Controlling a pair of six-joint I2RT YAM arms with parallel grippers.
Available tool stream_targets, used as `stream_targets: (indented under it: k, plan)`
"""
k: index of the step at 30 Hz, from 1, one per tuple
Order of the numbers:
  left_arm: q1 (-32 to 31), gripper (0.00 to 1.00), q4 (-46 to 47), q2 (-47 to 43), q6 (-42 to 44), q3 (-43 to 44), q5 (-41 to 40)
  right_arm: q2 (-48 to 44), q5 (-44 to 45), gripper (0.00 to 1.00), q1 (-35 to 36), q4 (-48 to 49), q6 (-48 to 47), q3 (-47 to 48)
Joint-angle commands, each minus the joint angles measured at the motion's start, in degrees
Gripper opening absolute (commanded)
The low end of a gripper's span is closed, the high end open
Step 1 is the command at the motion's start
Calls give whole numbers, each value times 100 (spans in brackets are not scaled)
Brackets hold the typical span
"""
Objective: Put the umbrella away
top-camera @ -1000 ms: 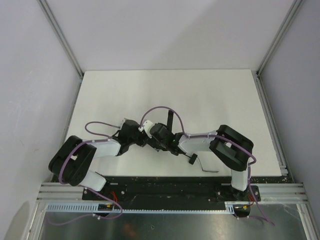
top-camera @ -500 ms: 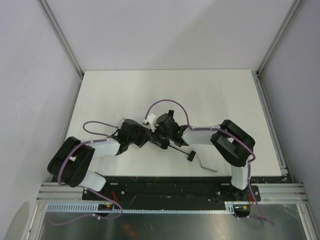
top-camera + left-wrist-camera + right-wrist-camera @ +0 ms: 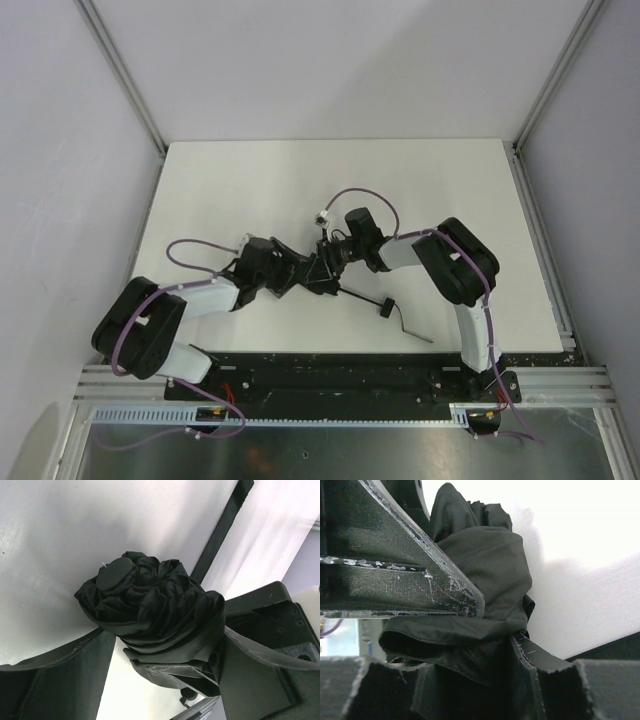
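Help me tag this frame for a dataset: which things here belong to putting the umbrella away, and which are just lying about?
Job in hand: compact black fabric umbrella with thin shaft and knob handle; left gripper, fingers either side of the bundle; right gripper, pinching the fabric.
Just around: flat white table top; purple cables on the arms.
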Motion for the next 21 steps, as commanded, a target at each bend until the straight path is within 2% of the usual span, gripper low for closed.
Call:
stream_targets:
  k: [1,3,8,9,11,13,18,21]
  plan:
    - [-56,79,-1243,611,425,-275,-212,559,-1179,0,-35,208,840,-268]
    - [-69,71,-1206,730,479,-247,-257,640,-1374,0,-51,455,1080,-276]
    - [-84,37,-778,808,591,-401,-326,544,-1268,0,-41,366,1050,-278]
    - [-84,31,-684,803,604,-454,-324,457,-1097,4,-34,178,929,-278]
    - [-85,24,-574,804,623,-523,-318,224,-743,19,-18,-238,665,-265]
    - [-85,18,-518,813,654,-555,-303,-43,-287,38,-7,-645,436,-253]
    - [-85,10,-461,736,665,-604,-281,-851,868,75,31,-1578,-81,-229]
    - [-85,8,-459,656,683,-618,-264,-1420,1674,87,173,-2107,-519,-228]
